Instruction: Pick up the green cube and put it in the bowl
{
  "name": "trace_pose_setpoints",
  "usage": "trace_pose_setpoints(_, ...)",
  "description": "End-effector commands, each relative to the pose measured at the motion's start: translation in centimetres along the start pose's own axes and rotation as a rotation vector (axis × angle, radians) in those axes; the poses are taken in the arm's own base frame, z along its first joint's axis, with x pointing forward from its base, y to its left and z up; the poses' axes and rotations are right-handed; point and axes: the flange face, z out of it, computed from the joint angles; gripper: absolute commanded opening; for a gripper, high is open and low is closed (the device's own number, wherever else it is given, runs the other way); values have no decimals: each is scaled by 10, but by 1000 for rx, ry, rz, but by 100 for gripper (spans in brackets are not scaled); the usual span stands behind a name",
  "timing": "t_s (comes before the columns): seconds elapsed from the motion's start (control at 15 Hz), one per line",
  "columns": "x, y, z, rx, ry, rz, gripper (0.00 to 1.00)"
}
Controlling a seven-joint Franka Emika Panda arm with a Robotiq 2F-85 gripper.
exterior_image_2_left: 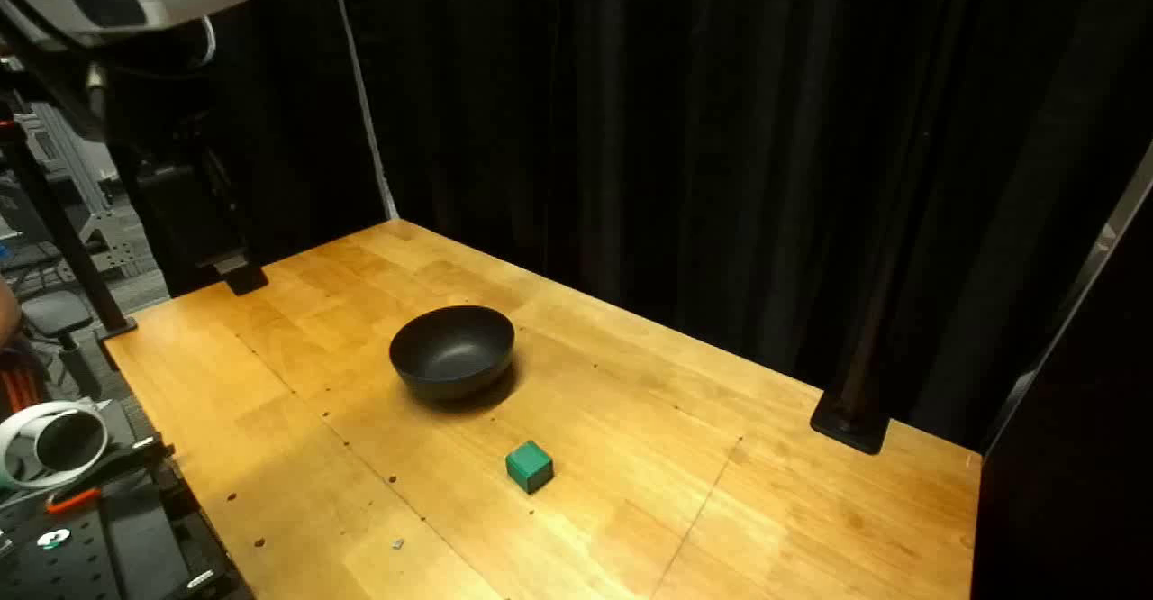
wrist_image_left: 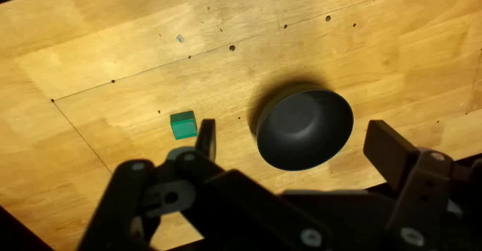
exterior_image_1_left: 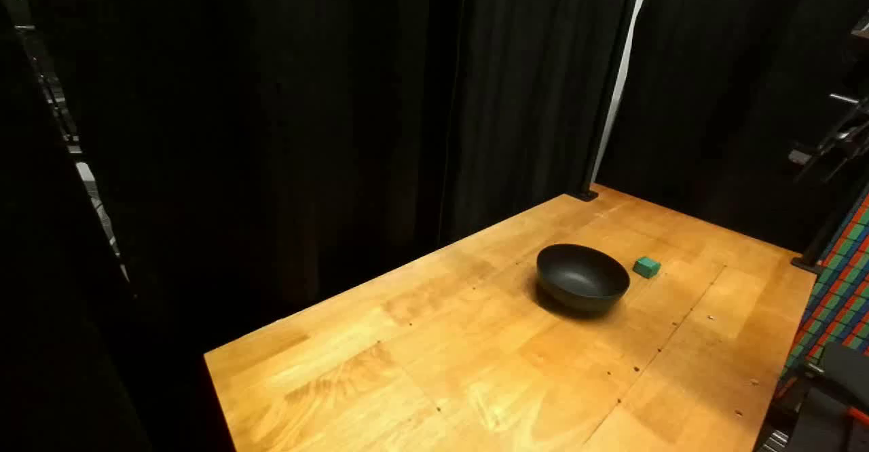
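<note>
The green cube (exterior_image_1_left: 646, 267) sits on the wooden table, close to the bowl but apart from it; it also shows in an exterior view (exterior_image_2_left: 530, 468) and in the wrist view (wrist_image_left: 184, 126). The black bowl (exterior_image_1_left: 582, 279) stands upright and empty on the table; it also shows in an exterior view (exterior_image_2_left: 453, 352) and in the wrist view (wrist_image_left: 320, 130). My gripper (wrist_image_left: 292, 124) is open and empty, above the table. In the wrist view the bowl appears between its fingers and the cube lies just outside the left finger. The gripper is dark and partly cut off in an exterior view (exterior_image_1_left: 818, 163).
The wooden table (exterior_image_2_left: 630, 456) has dark curtains (exterior_image_2_left: 676, 131) along its sides. Black pole feet (exterior_image_2_left: 851, 420) stand at its edges. A dark cart with a white round object (exterior_image_2_left: 54, 442) stands beside the table. A small chip (exterior_image_2_left: 397, 543) lies on the wood.
</note>
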Motion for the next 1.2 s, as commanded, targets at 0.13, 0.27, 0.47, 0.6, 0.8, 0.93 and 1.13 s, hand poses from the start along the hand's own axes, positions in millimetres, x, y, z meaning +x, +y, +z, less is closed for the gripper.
trace_pose_setpoints(0.13, -3, 0, 7, 1, -27, 1, 100)
trace_pose_setpoints(0.27, -3, 0, 8, 1, -30, 1, 100)
trace_pose_setpoints(0.47, -3, 0, 8, 1, -31, 1, 100)
trace_pose_setpoints(0.6, -3, 0, 8, 1, -31, 1, 100)
trace_pose_setpoints(0.8, -3, 0, 8, 1, -31, 1, 100)
trace_pose_setpoints(0.93, 4, -1, 11, -5, -24, 6, 100)
trace_pose_setpoints(1.13, 37, -3, 31, -20, -5, 53, 100)
